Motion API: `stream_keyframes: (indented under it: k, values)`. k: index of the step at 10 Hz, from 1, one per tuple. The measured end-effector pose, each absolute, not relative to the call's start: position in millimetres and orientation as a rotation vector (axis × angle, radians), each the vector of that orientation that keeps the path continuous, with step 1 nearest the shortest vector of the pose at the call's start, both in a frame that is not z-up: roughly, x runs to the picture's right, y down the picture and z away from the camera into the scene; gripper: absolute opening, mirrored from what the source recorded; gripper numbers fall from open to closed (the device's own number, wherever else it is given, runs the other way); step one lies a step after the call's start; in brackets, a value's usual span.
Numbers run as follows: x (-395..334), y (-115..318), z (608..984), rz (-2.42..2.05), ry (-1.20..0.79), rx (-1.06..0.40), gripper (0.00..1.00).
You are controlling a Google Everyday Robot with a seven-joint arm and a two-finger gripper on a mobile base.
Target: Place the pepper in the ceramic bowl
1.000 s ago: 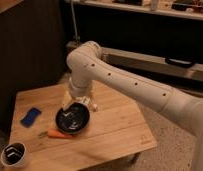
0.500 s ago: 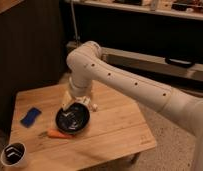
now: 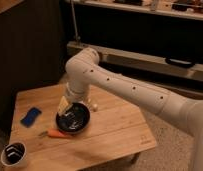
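The ceramic bowl (image 3: 73, 120), round, glossy and black, sits on the wooden table (image 3: 117, 127) left of its middle. The pepper (image 3: 56, 134), slender and orange, lies flat on the table against the bowl's front left rim, outside the bowl. My gripper (image 3: 64, 106) hangs from the white arm (image 3: 120, 85) high above the bowl's back left rim, apart from the pepper. It holds nothing that I can see.
A blue rectangular block (image 3: 31, 116) lies on the table left of the bowl. A small black white-rimmed cup (image 3: 14, 155) stands at the front left corner. A small pale object (image 3: 94, 106) lies behind the bowl. A dark cabinet stands behind the table.
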State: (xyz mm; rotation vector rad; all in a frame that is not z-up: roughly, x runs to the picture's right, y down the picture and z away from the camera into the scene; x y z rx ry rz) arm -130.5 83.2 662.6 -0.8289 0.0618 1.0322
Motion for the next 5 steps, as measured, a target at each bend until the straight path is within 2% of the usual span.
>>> stream_keyframes:
  k: [2,5]
  values:
    - [-151.4,105.5,673.4,0.994,0.005,-0.887,0.80]
    - [-186.5,126.3,685.2,0.905,-0.031,-0.900,0.80]
